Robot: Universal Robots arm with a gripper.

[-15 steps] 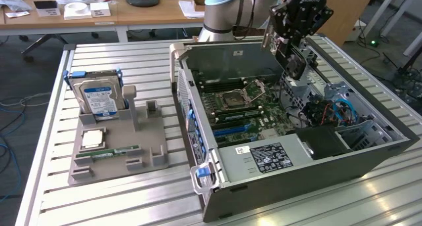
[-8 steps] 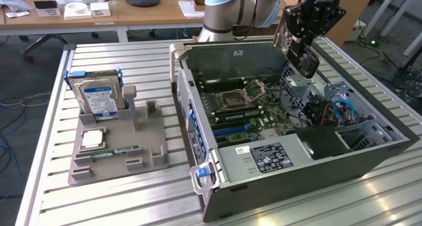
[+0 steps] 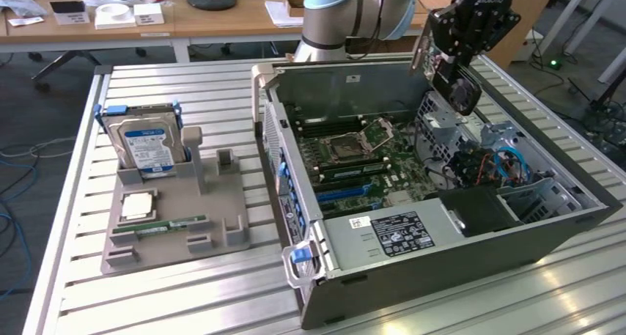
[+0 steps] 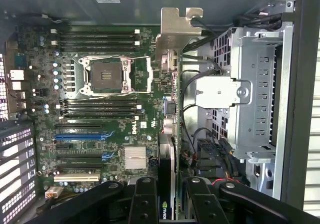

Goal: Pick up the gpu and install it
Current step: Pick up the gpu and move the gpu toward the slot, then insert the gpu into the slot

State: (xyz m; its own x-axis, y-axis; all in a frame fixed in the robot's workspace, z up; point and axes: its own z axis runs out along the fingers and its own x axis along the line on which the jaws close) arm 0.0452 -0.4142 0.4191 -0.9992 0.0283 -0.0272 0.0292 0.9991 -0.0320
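- The hand [image 3: 452,56] is clamped on the gpu [image 3: 458,89], holding it over the open computer case [image 3: 440,262].
- The hard drive [image 3: 146,141] stands upright on the surface [image 3: 196,291], well apart.

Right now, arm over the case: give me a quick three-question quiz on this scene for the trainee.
1. Fill in: the hard drive stands on the grey fixture to the exterior view's ____ of the case.
2. The gripper holds: A) hard drive B) gpu C) nothing.
3. True or false: the gpu is already seated in the motherboard.
Key: 1 left; 2 B; 3 false.
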